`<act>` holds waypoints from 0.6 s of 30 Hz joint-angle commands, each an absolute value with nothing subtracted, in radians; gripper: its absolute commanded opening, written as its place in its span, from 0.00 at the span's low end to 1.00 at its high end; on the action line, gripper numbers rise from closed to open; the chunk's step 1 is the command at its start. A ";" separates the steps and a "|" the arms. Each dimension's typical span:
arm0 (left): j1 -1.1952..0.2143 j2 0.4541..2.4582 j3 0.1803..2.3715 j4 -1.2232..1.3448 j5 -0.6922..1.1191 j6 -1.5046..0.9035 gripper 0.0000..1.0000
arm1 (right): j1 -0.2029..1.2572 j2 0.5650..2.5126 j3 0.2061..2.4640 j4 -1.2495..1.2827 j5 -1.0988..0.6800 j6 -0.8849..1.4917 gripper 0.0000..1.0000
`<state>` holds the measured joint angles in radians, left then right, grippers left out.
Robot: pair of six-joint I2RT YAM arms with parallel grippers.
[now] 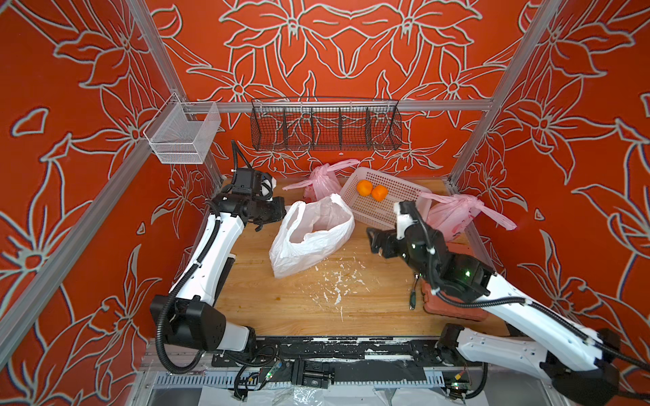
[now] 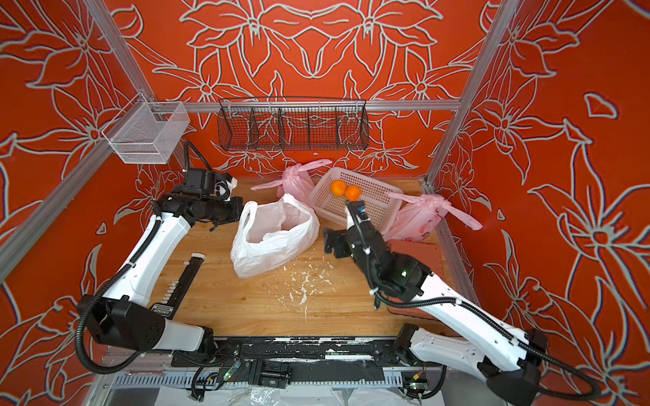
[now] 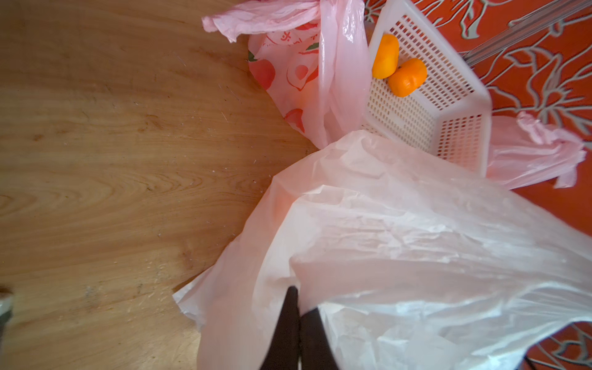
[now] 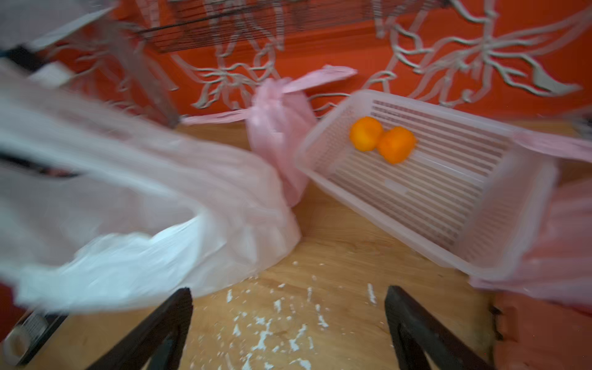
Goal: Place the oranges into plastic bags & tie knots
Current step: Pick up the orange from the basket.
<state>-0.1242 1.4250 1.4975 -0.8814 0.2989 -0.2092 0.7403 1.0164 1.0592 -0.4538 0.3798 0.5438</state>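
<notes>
I am finding almost nothing that I can read. In a top view I am seeing a label [image 2: 162, 310] with white lettering on the near end of a black bar [image 2: 183, 277] lying along the left edge of the desk [image 2: 263, 316]. The letters are standing upside down to that view and are coming out too small for me to make out a word. In my left wrist view I am seeing a small red mark [image 3: 285, 37], shaped like a written character, among the peach prints on the pink bag [image 3: 288, 73] at the desk's far edge; it is staying unreadable to me.
</notes>
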 commanded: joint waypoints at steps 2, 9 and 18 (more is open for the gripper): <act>-0.206 1.406 1.537 -0.928 0.095 -0.118 0.00 | 0.497 1.169 1.076 -0.477 0.137 0.703 0.95; -0.263 1.461 1.596 -0.983 -0.160 -0.071 0.00 | 0.300 1.590 1.294 -0.346 0.000 0.734 0.93; -0.301 1.487 1.603 -0.992 -0.219 -0.055 0.00 | 0.208 2.080 1.738 -0.375 0.010 0.776 0.94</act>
<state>-0.2901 1.4765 1.5925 -0.9611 -0.1707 -0.0727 0.2230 2.0064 1.6451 -0.3546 0.0132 0.7345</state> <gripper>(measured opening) 0.047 0.937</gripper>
